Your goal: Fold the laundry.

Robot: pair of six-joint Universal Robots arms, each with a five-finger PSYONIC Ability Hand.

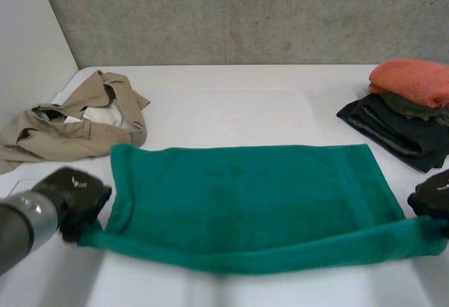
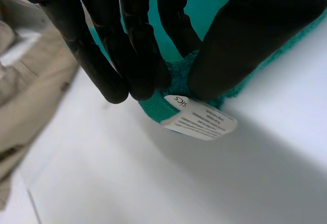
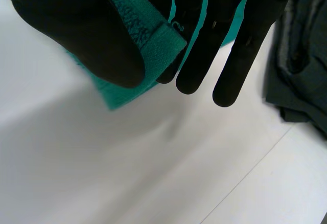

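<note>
Both hands are closed on the towel [image 1: 245,195]. My left hand [image 1: 78,200] pinches the near left corner between the fingers and the thumb. In the left wrist view a white label [image 2: 202,119] sticks out from that corner, just beside the fingertips. My right hand [image 1: 431,196] pinches the near right corner. In the right wrist view the thumb presses the green hem against the fingers, and the other fingers are straight beside it.

The towel is green and lies across the middle of the table [image 1: 231,97]. Its far edge is flat on the surface. Its near edge runs between my two hands and looks a little raised off the table.

One beige garment [image 1: 77,121] lies crumpled at the far left, close to the towel's far left corner. At the far right there is a stack [image 1: 393,128] of dark folded clothes with an orange piece [image 1: 414,79] on top, apart from the towel.
</note>
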